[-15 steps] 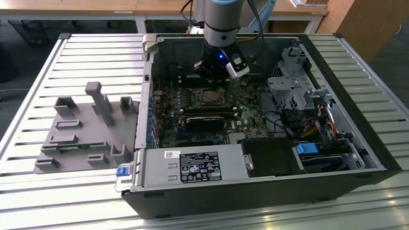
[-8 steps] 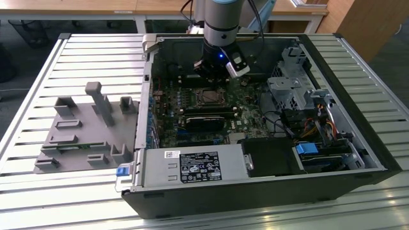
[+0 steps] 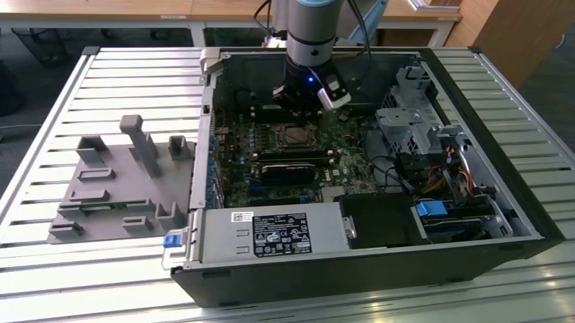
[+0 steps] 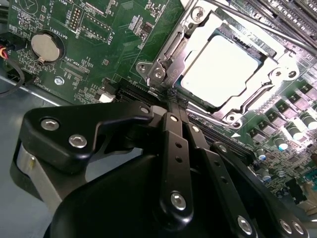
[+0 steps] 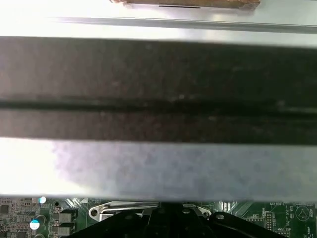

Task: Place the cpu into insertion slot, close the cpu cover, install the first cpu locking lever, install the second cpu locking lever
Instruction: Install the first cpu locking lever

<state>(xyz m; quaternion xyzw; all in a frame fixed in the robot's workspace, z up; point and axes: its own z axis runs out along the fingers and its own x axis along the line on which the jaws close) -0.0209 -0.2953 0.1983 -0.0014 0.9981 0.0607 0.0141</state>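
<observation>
Black gripper linkage fills the near part of the second wrist view, and the gripper (image 4: 173, 96) narrows to fingertips drawn together, pressed close with no visible gap and nothing held between them. Those tips rest at the edge of the insertion slot (image 4: 163, 74), right beside a bright steel lever (image 4: 171, 47) that runs along that side of the socket (whether they actually touch it cannot be told). Beyond the tips lies the cpu (image 4: 225, 72), flat in the socket with its pale metal top glaring, and the cpu cover (image 4: 277, 74) is already down around it as a silver frame. So the chip lies straight ahead of the fingers, and the lever's long axis runs along the socket side, more across the gripper's reach than in line with it. On the green board off to one side sits a round coin battery (image 4: 45, 46). The exterior view adds the wider setting: the arm reaches down into an open computer case (image 3: 503, 202) lying on a slatted table (image 3: 54, 269), with the gripper (image 3: 301, 101) low over the motherboard just behind the socket (image 3: 294, 134), and a grey fixture block (image 3: 117, 182) lying well apart toward the exterior view's left.
</observation>
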